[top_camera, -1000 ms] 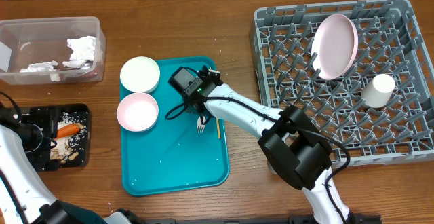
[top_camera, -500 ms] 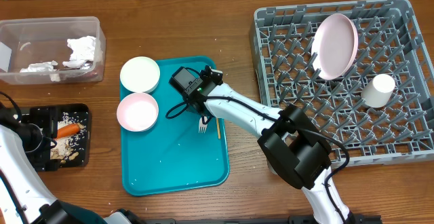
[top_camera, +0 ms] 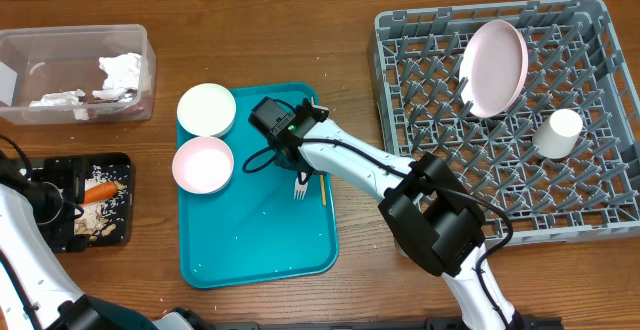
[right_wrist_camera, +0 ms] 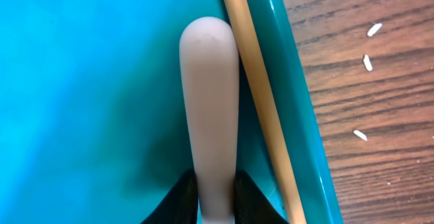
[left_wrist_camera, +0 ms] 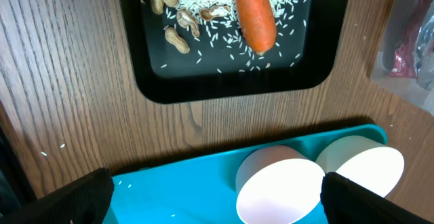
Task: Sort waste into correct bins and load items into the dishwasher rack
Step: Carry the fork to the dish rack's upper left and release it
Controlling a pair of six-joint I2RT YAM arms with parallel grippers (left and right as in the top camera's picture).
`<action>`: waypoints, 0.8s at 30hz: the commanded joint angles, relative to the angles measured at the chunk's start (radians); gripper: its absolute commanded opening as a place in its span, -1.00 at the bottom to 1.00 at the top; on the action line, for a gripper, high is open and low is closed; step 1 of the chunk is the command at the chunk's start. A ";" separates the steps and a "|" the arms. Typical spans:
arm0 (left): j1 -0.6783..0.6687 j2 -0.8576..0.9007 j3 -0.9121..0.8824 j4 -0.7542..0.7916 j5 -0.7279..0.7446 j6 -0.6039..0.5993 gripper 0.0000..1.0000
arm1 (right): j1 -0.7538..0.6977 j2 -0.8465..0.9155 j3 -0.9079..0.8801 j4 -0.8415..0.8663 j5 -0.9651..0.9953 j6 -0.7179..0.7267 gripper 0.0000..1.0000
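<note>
Between the right tool's [right_wrist_camera: 215, 200] dark fingers [right_wrist_camera: 182, 195] sits the handle of a pale fork [right_wrist_camera: 210, 95]. The jaws stand narrow, pressed against the handle on both sides. The handle's rounded end points away from the wrist camera. A wooden chopstick [right_wrist_camera: 261, 108] lies just beside it on the right, along the raised rim of the teal tray [right_wrist_camera: 81, 81]. Past that rim a few loose rice grains [right_wrist_camera: 368, 62] dot the wooden surface [right_wrist_camera: 380, 149].

From overhead, the fork's tines show just below the tool in the tray's right half. On the tray's left part stand a pink bowl [top_camera: 202, 163] and, behind it, a white bowl [top_camera: 206, 110], close together.

The left tool [left_wrist_camera: 217, 183] hangs wide open and holds nothing, its two fingers framing the pink bowl in its wrist view. Beyond them lies a black tray [left_wrist_camera: 230, 91] with a carrot [left_wrist_camera: 254, 13], peanuts [left_wrist_camera: 178, 39] and scattered rice [left_wrist_camera: 230, 37].

Farther right, the grey dishwasher rack [top_camera: 600, 220] carries a pink plate [top_camera: 495, 65] propped on edge and a white cup [top_camera: 557, 133]. At the far left a clear bin [top_camera: 140, 40] holds crumpled paper [top_camera: 122, 68]. A white patch on its left wall is too small to read.
</note>
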 commanded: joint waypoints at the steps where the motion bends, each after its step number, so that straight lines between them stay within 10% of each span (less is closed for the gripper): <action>1: 0.004 0.003 -0.005 -0.002 -0.011 -0.017 1.00 | 0.005 0.051 -0.011 -0.015 -0.055 -0.003 -0.74; 24: 0.004 0.003 -0.005 -0.002 -0.011 -0.017 1.00 | -0.330 -0.405 0.164 -0.190 -0.060 -0.606 -0.76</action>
